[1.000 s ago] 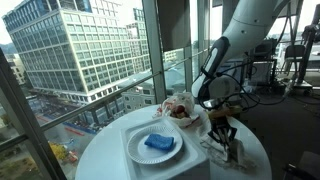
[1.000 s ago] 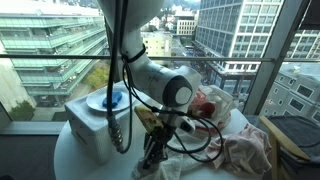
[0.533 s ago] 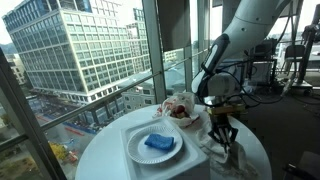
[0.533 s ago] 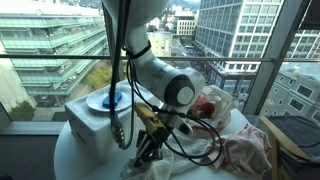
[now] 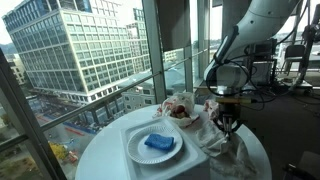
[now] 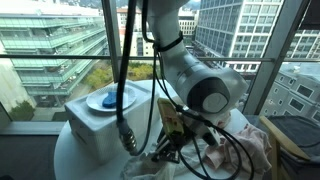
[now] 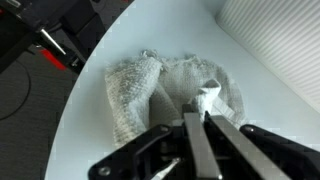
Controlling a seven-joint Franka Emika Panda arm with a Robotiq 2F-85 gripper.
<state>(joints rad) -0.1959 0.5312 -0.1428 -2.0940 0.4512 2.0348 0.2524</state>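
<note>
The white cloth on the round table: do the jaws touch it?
Touching. In the wrist view the cloth rises into a bright peak that ends right between the tips of the shut jaws, with no gap.

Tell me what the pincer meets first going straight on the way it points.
The crumpled white knitted cloth, right at the shut pincer; it seems already pinched. Beneath lies the white table.

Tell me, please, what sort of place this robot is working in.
Probably an upper-floor office or lab: tall windows look down on city buildings, a round white table stands by them, and cabled equipment sits behind.
</note>
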